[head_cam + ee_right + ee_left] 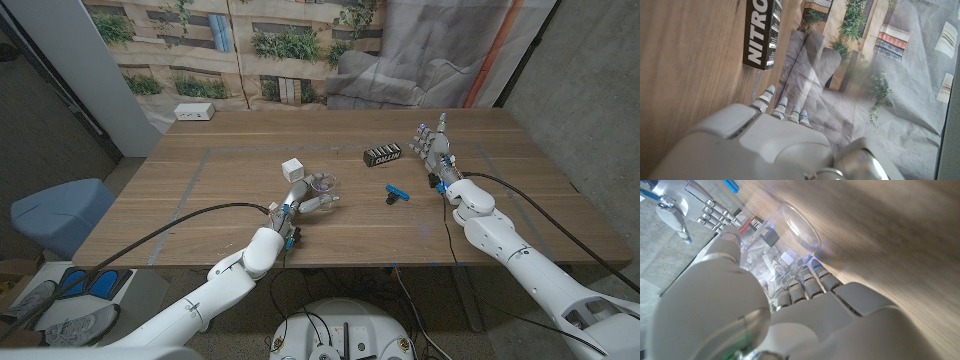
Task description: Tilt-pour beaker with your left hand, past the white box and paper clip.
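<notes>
Even, soft overhead light in the head view; the brown wooden table [240, 180] shows faint shadows and no hard glare. Left wrist view: the clear glass beaker [790, 240] catches bright glints, table grain smeared with blur. Right wrist view: near white hand [775, 145] soft, out of focus.

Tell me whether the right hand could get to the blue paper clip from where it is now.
Probably yes. The right hand is open and holds nothing, and the blue paper clip lies on bare wood just toward the table's middle from it. The black battery pack sits farther back, and the left hand is busy gripping the beaker.
</notes>
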Available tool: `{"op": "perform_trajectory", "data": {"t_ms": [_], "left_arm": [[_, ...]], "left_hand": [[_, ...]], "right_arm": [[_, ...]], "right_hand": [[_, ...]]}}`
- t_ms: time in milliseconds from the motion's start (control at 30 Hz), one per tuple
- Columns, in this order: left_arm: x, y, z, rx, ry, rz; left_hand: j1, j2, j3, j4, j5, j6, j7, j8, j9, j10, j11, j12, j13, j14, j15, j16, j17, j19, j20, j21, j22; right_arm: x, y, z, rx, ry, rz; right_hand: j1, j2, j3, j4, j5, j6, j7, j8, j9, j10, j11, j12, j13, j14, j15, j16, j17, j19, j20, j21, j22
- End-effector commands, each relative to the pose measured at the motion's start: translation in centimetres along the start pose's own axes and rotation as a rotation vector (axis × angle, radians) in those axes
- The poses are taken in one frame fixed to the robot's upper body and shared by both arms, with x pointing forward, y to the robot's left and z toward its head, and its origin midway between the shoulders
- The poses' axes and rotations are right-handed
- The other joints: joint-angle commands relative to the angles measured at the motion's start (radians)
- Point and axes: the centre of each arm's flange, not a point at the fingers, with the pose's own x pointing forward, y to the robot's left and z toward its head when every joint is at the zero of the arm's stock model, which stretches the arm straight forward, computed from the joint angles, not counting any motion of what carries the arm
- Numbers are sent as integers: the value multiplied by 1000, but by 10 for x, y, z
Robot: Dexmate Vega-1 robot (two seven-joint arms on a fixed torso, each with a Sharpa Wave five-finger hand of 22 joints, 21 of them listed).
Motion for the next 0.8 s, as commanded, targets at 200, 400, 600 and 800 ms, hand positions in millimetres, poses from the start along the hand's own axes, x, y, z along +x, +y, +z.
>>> {"op": "perform_trajectory", "data": {"t_ms": [200, 400, 600, 800], "left_arm": [[3, 11, 1, 4, -32, -36], [3, 13, 3, 0, -41, -86], [2, 19, 5, 15, -52, -129], [4, 26, 5, 11, -46, -164]], "left_hand": [[-49, -24, -26, 4, -10, -20, 17, -52, 6, -96, 12, -7, -11, -130, -18, -7, -2, -77, -28, -2, 0], [-79, -40, -44, 5, -16, -90, 39, -97, 6, -173, 33, -12, -14, -197, 8, -7, -2, -124, -34, -5, 0], [-111, -49, -59, 7, -19, -180, 69, -142, 7, -250, 65, -10, -16, -272, 35, -5, -2, -195, -41, -6, 0], [-154, -48, -74, 13, -20, -274, 103, -164, 7, -362, 98, -11, -18, -379, 66, -6, -1, -300, -42, -7, 0]], "right_arm": [[0, 0, 0, 0, 0, 0], [0, 0, 0, 0, 0, 0], [0, 0, 0, 0, 0, 0], [0, 0, 0, 0, 0, 0]], "right_hand": [[7, 86, -6, 1, 6, -5, -1, 6, 2, -9, 3, 6, 5, -5, -20, 3, 6, 1, 6, 7, 5], [7, 86, -6, 1, 6, -5, -1, 6, 2, -9, 3, 6, 5, -5, -20, 3, 6, 1, 6, 7, 5], [7, 86, -6, 1, 6, -5, -1, 6, 2, -9, 3, 6, 5, -5, -20, 3, 6, 1, 6, 7, 5], [7, 86, -6, 1, 6, -5, -1, 6, 2, -9, 3, 6, 5, -5, -20, 3, 6, 1, 6, 7, 5]]}}
